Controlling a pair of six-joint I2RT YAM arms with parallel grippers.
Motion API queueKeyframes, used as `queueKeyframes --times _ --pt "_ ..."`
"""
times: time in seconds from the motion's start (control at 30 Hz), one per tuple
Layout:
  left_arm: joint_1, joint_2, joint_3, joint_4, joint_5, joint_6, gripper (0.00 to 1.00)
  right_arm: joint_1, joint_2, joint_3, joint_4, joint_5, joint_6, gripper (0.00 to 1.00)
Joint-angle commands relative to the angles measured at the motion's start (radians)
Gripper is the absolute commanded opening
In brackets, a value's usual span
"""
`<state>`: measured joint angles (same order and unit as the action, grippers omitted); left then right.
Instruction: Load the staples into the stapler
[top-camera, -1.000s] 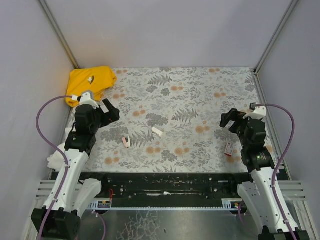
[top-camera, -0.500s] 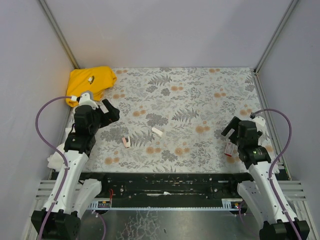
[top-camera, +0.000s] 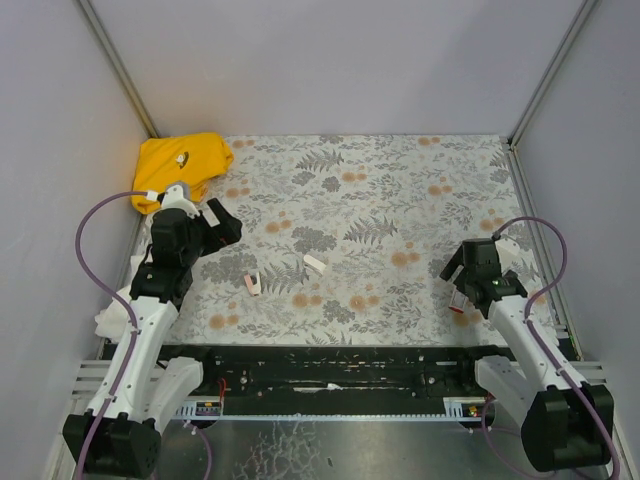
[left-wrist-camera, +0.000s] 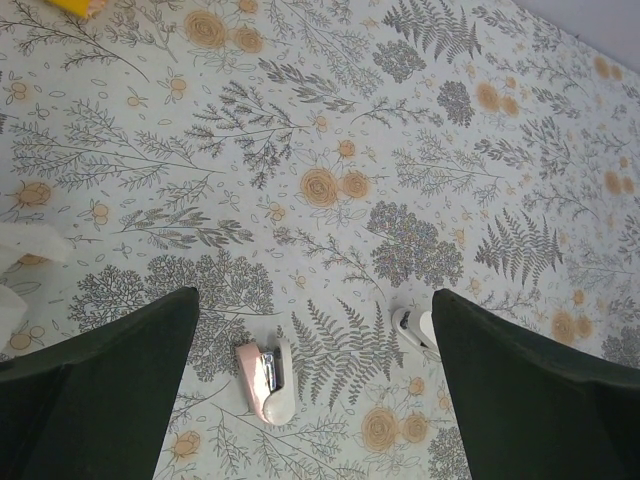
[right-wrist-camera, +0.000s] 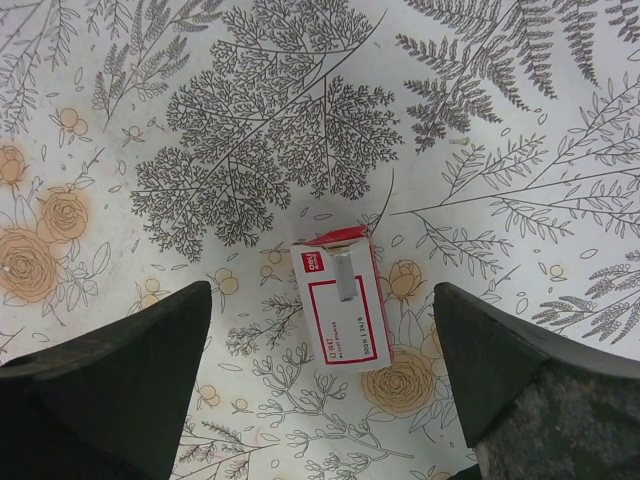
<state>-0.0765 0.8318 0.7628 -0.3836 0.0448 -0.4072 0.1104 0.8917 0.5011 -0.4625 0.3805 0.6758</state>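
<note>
The stapler (left-wrist-camera: 265, 380) – pale pink on one side, white on the other, with a dark metal part between – lies flat on the flower-patterned surface (top-camera: 380, 190), in its near-left part. In the left wrist view it sits low between the two dark fingers (left-wrist-camera: 100, 390) of the left jaws, which are spread wide, hang above it and touch nothing. A small white piece (left-wrist-camera: 413, 327) lies near the stapler but apart from it, partly hidden behind the other finger.

The staples (right-wrist-camera: 345, 275) show as a short silvery-grey strip on top of a small flat box (right-wrist-camera: 340, 308) with a red-and-white label. The box lies well apart from the stapler, close to the right edge of the surface. The right jaws are above it, also spread wide and gripping nothing – in the right wrist view the box lies midway between their fingers (right-wrist-camera: 540, 380), touching neither.

A yellow cloth (top-camera: 185, 165) is bunched in the far-left corner. Something white and crumpled (top-camera: 108, 320) lies at the left edge, beside the left arm.
</note>
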Motion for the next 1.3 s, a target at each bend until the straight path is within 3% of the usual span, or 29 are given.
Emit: queueKeyframes --times 0.0,0.17,0.63,0.97,1.27 --pt "0.009 0.002 0.026 -0.009 0.023 -0.006 1.00 0.004 0.032 0.005 0.029 -0.010 0.021 0.98" --pt "0.009 0.007 0.029 -0.012 0.035 -0.006 1.00 0.004 0.099 0.002 0.029 -0.048 0.024 0.93" --pt "0.007 0.018 0.029 -0.014 0.043 -0.008 1.00 0.005 0.209 -0.014 0.091 -0.135 -0.012 0.68" --pt "0.009 0.027 0.031 -0.015 0.046 -0.007 1.00 0.005 0.243 -0.009 0.096 -0.173 -0.027 0.62" --pt "0.008 0.030 0.030 -0.015 0.047 -0.008 1.00 0.006 0.233 -0.005 0.081 -0.197 -0.024 0.69"
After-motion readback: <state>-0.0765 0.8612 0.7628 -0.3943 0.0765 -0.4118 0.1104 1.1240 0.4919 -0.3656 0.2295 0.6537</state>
